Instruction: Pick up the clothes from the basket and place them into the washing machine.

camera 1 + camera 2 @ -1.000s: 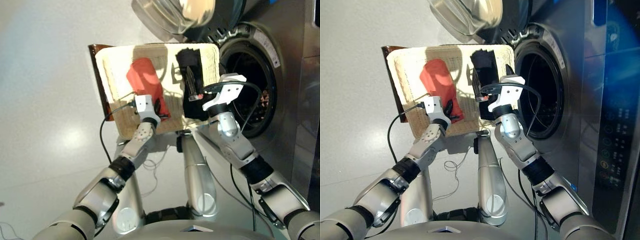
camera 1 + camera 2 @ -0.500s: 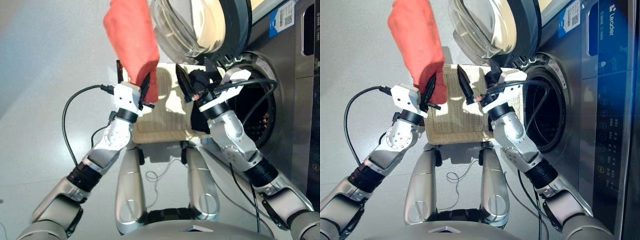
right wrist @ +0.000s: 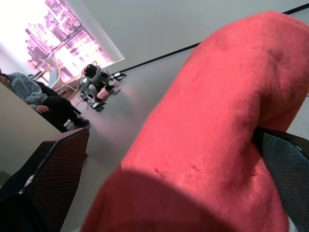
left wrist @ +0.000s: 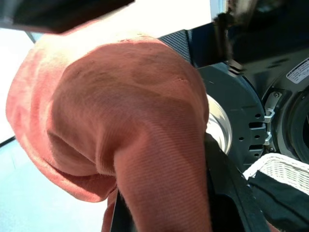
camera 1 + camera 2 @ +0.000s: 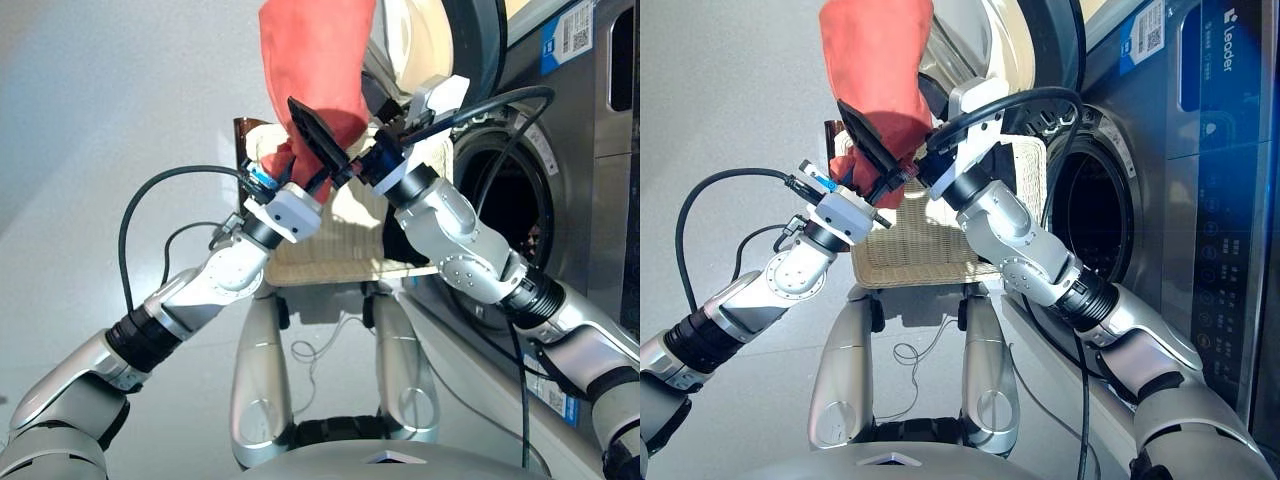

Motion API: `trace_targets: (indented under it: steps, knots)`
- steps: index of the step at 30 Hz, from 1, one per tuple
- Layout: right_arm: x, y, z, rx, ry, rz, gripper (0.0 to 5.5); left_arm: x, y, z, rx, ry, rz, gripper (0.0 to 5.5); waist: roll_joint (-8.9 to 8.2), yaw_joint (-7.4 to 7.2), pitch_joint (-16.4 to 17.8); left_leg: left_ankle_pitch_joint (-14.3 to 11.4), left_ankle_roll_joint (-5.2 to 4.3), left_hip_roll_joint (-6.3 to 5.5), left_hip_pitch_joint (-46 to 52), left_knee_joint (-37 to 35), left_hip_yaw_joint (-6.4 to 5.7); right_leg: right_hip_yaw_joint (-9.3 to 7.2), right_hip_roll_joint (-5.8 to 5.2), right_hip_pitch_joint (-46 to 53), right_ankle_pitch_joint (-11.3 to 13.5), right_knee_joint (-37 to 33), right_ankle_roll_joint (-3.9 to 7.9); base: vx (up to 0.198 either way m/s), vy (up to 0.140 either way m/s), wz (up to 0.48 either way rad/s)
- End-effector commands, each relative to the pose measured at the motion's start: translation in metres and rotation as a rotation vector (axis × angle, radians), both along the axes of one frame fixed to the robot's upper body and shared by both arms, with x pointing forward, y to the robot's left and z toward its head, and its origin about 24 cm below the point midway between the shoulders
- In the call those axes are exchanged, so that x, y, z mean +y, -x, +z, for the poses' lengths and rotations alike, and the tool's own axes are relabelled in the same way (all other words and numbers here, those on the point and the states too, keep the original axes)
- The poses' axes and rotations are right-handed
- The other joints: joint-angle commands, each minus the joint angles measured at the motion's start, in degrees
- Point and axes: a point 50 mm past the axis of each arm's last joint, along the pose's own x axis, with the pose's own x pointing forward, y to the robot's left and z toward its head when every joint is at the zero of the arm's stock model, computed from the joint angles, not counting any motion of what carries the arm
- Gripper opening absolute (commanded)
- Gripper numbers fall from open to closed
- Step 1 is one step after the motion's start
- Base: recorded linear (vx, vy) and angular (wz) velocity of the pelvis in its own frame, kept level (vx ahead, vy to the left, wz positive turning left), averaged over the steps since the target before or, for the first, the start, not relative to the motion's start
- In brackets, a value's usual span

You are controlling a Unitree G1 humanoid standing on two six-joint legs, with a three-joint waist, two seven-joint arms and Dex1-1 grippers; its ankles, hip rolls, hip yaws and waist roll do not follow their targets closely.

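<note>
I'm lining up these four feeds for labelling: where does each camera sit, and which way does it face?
Left eye view: on the head, looking down over both arms at the coral red garment raised above the cream-white woven wicker basket, beside the dark grey front-loading washing machine.
Right eye view: the stereo twin, same scene.
Left wrist view: on the left wrist, facing the garment and the machine's door.
Right wrist view: on the right wrist, facing the garment; one finger shows.
All four views show the garment.

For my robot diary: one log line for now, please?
left gripper: holds coral red garment | right gripper: open, at it | black garment: in basket | washing machine: door open
</note>
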Motion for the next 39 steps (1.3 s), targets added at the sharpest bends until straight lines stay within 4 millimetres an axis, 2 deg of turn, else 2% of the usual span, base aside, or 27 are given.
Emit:
trace_targets:
  steps: [1, 5, 6, 7, 8, 9, 11, 13, 20, 26, 28, 29, 30, 31, 33, 34, 35, 38, 39]
  knots:
    - [0.004, 0.019, 0.041, -0.174, -0.043, 0.088, 5.50, -0.025, 0.028, 0.027, -0.186, -0.003, -0.195, 0.00, 2.13, 0.36, -0.7, -3.3, -2.27, -0.70, 0.7, 3.8, 0.42, -0.45, -1.43, -2.9, 5.4, -2.1, 2.02, 0.000, 0.000, 0.000]
    - [0.003, 0.016, 0.038, -0.158, -0.043, 0.071, 5.50, -0.026, 0.027, 0.027, -0.200, -0.017, -0.191, 0.00, 2.21, 0.48, -0.7, -3.3, -2.36, -0.77, 0.3, 4.0, 0.42, -0.60, -1.54, -3.1, 5.3, -1.9, 1.98, 0.000, 0.000, 0.000]
    - [0.003, 0.015, 0.037, -0.152, -0.042, 0.069, 4.40, -0.027, 0.027, 0.027, -0.205, -0.019, -0.191, 0.00, 2.23, 0.46, -0.7, -3.3, -2.36, -0.79, 0.2, 4.1, 0.42, -0.67, -1.55, -3.2, 5.3, -1.8, 1.94, 0.000, 0.000, 0.000]
    - [0.002, 0.015, 0.036, -0.147, -0.044, 0.061, 4.03, -0.027, 0.028, 0.027, -0.211, -0.020, -0.189, 0.00, 2.22, 0.45, -0.7, -3.4, -2.33, -0.80, 0.1, 4.3, 0.40, -0.70, -1.61, -3.3, 5.3, -1.8, 1.91, 0.000, 0.000, 0.000]
    - [0.001, 0.014, 0.035, -0.145, -0.045, 0.054, 2.87, -0.027, 0.028, 0.026, -0.216, -0.024, -0.184, 0.00, 2.22, 0.47, -0.7, -3.4, -2.32, -0.77, -0.1, 4.4, 0.40, -0.72, -1.63, -3.5, 5.3, -1.7, 1.89, 0.000, 0.000, 0.000]
    - [0.000, 0.014, 0.034, -0.142, -0.046, 0.047, 2.55, -0.027, 0.028, 0.026, -0.222, -0.025, -0.181, 0.00, 2.22, 0.46, -0.7, -3.4, -2.31, -0.76, -0.2, 4.5, 0.37, -0.70, -1.61, -3.6, 5.2, -1.6, 1.88, 0.000, 0.000, 0.000]
    - [-0.003, 0.011, 0.032, -0.133, -0.055, 0.015, 0.91, -0.028, 0.027, 0.027, -0.244, -0.044, -0.174, 0.00, 2.17, 0.54, -0.7, -3.5, -2.30, -0.72, -0.5, 4.7, 0.35, -0.63, -1.64, -3.7, 5.2, -1.5, 1.84, 0.000, 0.000, 0.000]
    - [-0.005, 0.011, 0.032, -0.156, -0.055, -0.026, 0.00, -0.029, 0.028, 0.028, -0.263, -0.051, -0.173, 0.00, 2.14, 0.47, -0.7, -3.6, -2.27, -0.79, -0.5, 4.7, 0.40, -0.68, -1.63, -3.8, 5.2, -1.5, 1.83, 0.000, 0.000, 0.000]
    - [-0.015, 0.008, 0.028, -0.233, -0.044, -0.195, 0.00, -0.032, 0.029, 0.032, -0.305, -0.028, -0.170, 0.00, 2.35, 0.31, -0.7, -3.7, -2.10, -0.84, -1.2, 5.0, 0.17, -0.62, -1.69, -4.2, 5.3, -1.4, 1.80, 0.000, 0.000, 0.000]
    - [-0.033, -0.004, 0.006, -0.202, -0.038, -0.370, 0.00, -0.031, 0.028, 0.027, -0.290, 0.014, -0.152, 0.00, 2.61, 0.11, -0.7, -3.7, -1.91, -1.04, -1.7, 5.2, -0.02, -0.42, -1.70, -4.5, 5.3, -1.4, 1.66, 0.000, 0.000, 0.000]
    - [-0.047, -0.013, -0.012, -0.173, -0.016, -0.511, 0.00, -0.029, 0.028, 0.023, -0.244, 0.069, -0.145, 1.85, 2.88, 0.05, -0.7, -3.7, -1.80, -1.15, -1.7, 5.2, -0.20, -0.45, -1.72, -4.3, 5.2, -1.3, 1.61, 0.000, 0.000, 0.000]
    - [-0.052, -0.016, -0.020, -0.157, -0.002, -0.555, 0.00, -0.028, 0.027, 0.023, -0.238, 0.083, -0.142, 3.71, 2.98, 0.04, -0.7, -3.6, -1.79, -1.25, -1.7, 5.2, -0.29, -0.40, -1.72, -4.3, 5.3, -1.4, 1.60, 0.000, 0.000, 0.000]
    - [-0.061, -0.020, -0.030, -0.133, 0.015, -0.631, 0.00, -0.027, 0.027, 0.023, -0.230, 0.099, -0.138, 5.11, 3.04, -0.06, -0.7, -3.6, -1.76, -1.31, -1.8, 5.3, -0.40, -0.36, -1.68, -4.2, 5.2, -1.4, 1.59, 0.000, 0.000, 0.000]
    - [-0.076, -0.028, -0.051, -0.068, 0.041, -0.742, 0.00, -0.026, 0.026, 0.022, -0.207, 0.138, -0.140, 5.50, 3.13, -0.21, -0.7, -3.6, -1.67, -1.58, -1.7, 5.2, -0.58, -0.40, -1.71, -4.2, 5.2, -1.5, 1.56, 0.000, 0.000, 0.000]
    - [-0.092, -0.035, -0.072, 0.010, 0.061, -0.852, 0.00, -0.029, 0.026, 0.019, -0.168, 0.172, -0.151, 5.50, 3.31, -0.19, -0.7, -3.9, -1.59, -1.76, -1.6, 5.5, -1.00, -0.49, -1.68, -3.9, 4.7, -1.2, 1.48, 0.000, 0.000, 0.000]
    - [-0.099, -0.039, -0.080, 0.048, 0.053, -0.902, 0.00, -0.030, 0.025, 0.018, -0.155, 0.185, -0.157, 5.50, 3.38, -0.15, -0.7, -3.9, -1.58, -1.86, -1.6, 5.5, -1.12, -0.48, -1.69, -3.8, 4.7, -1.2, 1.46, 0.000, 0.000, 0.000]
    - [-0.099, -0.039, -0.078, 0.045, 0.051, -0.902, 0.00, -0.030, 0.025, 0.019, -0.158, 0.185, -0.157, 5.50, 3.35, -0.17, -0.7, -3.6, -1.56, -1.91, -1.9, 5.4, -1.13, -0.47, -1.72, -4.1, 5.1, -1.3, 1.45, 0.000, 0.000, 0.000]
    - [-0.125, -0.053, -0.111, 0.176, 0.088, -1.122, 0.00, -0.033, 0.024, 0.017, -0.093, 0.244, -0.192, 5.50, 3.90, 0.17, -0.7, -4.0, -1.52, -2.16, -1.7, 5.5, -1.56, -0.53, -1.78, -3.6, 4.6, -1.2, 1.48, 0.000, 0.000, 0.000]
    - [-0.125, -0.054, -0.110, 0.172, 0.085, -1.123, 0.00, -0.033, 0.024, 0.018, -0.097, 0.243, -0.192, 5.50, 3.86, 0.13, -0.7, -3.6, -1.49, -2.22, -2.0, 5.3, -1.56, -0.52, -1.81, -3.9, 5.0, -1.4, 1.47, 0.000, 0.000, 0.000]
